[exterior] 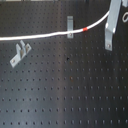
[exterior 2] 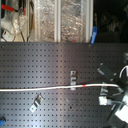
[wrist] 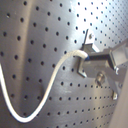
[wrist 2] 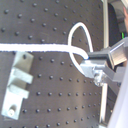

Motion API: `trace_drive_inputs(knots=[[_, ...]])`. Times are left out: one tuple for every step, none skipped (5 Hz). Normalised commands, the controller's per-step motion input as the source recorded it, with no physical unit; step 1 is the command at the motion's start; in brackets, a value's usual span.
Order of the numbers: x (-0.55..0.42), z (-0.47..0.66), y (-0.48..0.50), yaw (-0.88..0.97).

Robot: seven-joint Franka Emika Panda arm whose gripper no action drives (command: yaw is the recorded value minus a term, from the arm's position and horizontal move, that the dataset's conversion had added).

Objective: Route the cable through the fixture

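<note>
The cable (exterior: 45,35) is a thin white cord with a red band (exterior: 86,30). It runs from the first exterior view's left edge across the black perforated board. It crosses the lower part of an upright metal fixture (exterior: 70,25), then rises toward my gripper (exterior: 108,44). I cannot tell whether it sits inside the clip. In the second exterior view the cable (exterior 2: 45,88) passes the fixture (exterior 2: 73,80) toward my gripper (exterior 2: 111,95). In both wrist views the cable (wrist: 30,112) (wrist 2: 35,48) loops, and my gripper (wrist: 82,59) (wrist 2: 89,64) is shut on it.
A second metal fixture (exterior: 20,53) stands on the board at the first exterior view's upper left. It also shows in the second exterior view (exterior 2: 36,103) and the second wrist view (wrist 2: 17,85). Foil-covered boxes (exterior 2: 60,20) and clutter sit behind the board (exterior 2: 50,60).
</note>
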Motion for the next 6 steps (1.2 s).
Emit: trace_drive_inputs(knots=[[-0.643,0.10,0.456,-0.03],[-0.449,0.29,0.523,0.00],[0.381,0.30,0.564,0.15],[0.542,0.30,0.312,0.17],[0.222,0.18,-0.204,0.13],[-0.394,0.00,-0.424,0.01]])
